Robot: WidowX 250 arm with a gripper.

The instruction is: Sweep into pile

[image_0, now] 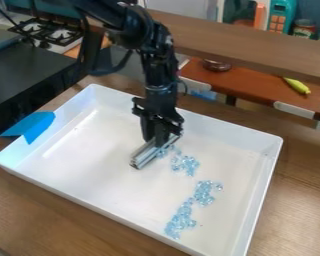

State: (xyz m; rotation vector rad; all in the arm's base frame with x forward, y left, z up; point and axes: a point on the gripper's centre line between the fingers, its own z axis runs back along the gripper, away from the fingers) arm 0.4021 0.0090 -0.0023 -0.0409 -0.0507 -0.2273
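Sweeping is judged to be the step in hand, with the gathering into one pile still to be completed. A silver bar (146,155) is grasped by the black gripper (161,139), its fingers closed on it, and is held low over the middle of the white tray (223,131). The pale blue beads (181,222) are spread in loose clumps on the tray's floor, from beside the bar at the tray's middle to near its camera-side rim. Blue tape (36,127) is stuck over the tray's side wall, well apart from the beads. For the next move, the bar probably needs to be set behind the clump nearest the tray's middle, kept low and level, and pushed toward the clumps by the camera-side rim. If it is tilted or lifted, beads may be left under its edge or scattered across the tray.
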